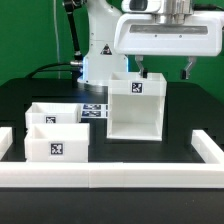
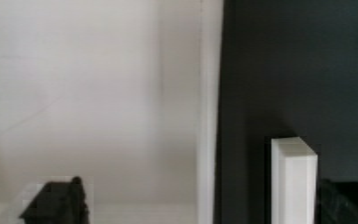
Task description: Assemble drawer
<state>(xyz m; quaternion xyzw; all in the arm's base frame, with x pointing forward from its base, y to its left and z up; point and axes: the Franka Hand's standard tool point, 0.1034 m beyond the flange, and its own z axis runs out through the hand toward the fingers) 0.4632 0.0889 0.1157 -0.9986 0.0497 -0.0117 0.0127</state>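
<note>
The drawer's tall white box housing (image 1: 135, 108) stands upright mid-table, with a square tag on its front. Two small white trays (image 1: 55, 136) sit one behind the other at the exterior view's left, the nearer one showing a tag. My gripper (image 1: 165, 72) hangs open just above the housing's upper right part, holding nothing. In the wrist view the gripper (image 2: 204, 205) is open. One dark fingertip (image 2: 55, 203) lies over a broad white housing surface (image 2: 96, 100), the other at the frame's edge over the dark table. The surface's edge runs between them.
Long low white border rails run along the front (image 1: 110, 176) and both sides of the black table. One rail end shows in the wrist view (image 2: 293, 180). The marker board (image 1: 95, 108) lies between the trays and the housing. The robot base (image 1: 100, 50) stands behind.
</note>
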